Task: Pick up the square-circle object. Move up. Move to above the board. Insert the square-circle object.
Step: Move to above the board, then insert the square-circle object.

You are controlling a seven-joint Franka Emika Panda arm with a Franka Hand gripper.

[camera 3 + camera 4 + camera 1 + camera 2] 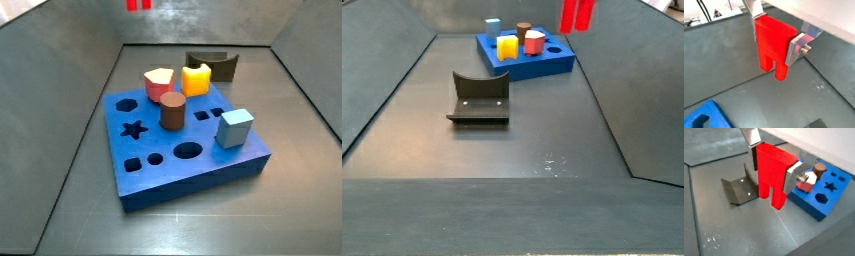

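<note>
We see the gripper (772, 164) clamped on the upper part of the square-circle object (771, 175), silver fingers (795, 174) on opposite faces, both legs hanging free below the pads with the slot open. The piece is clear of the floor in both wrist views. In a wrist view the board (826, 199) sits off to one side of the gripper and lower, not beneath it; the fixture (740, 188) is on the opposite side. The brown cylinder (819, 169) stands in the board. In a side view only the red legs (577, 15) show.
</note>
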